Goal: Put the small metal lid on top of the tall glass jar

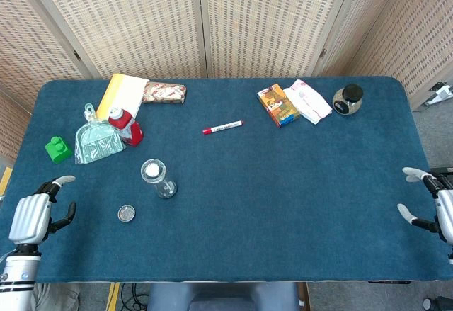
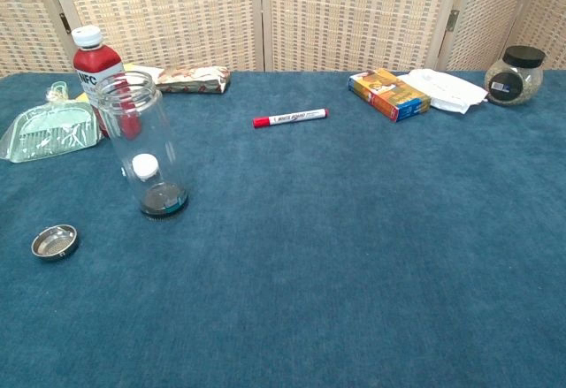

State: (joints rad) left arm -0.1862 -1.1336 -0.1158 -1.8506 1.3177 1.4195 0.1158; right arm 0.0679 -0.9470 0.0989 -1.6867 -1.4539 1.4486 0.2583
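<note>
A tall clear glass jar (image 1: 158, 178) (image 2: 146, 148) stands upright and uncovered on the blue table, left of the middle. A small round metal lid (image 1: 127, 213) (image 2: 55, 241) lies on the cloth near the front, just left of the jar. My left hand (image 1: 35, 214) hovers at the table's front left edge, fingers apart and holding nothing, well left of the lid. At the right edge my right hand (image 1: 432, 201) is likewise open and empty. Neither hand appears in the chest view.
Behind the jar are a red juice bottle (image 2: 99, 74), a green dustpan (image 1: 98, 141), a green block (image 1: 57, 149), a yellow pad (image 1: 122, 93) and a snack packet (image 1: 163, 93). A red marker (image 1: 222, 127) lies mid-table. A small box (image 1: 278, 105), white cloth (image 1: 308, 100) and dark-lidded jar (image 1: 347, 99) sit far right.
</note>
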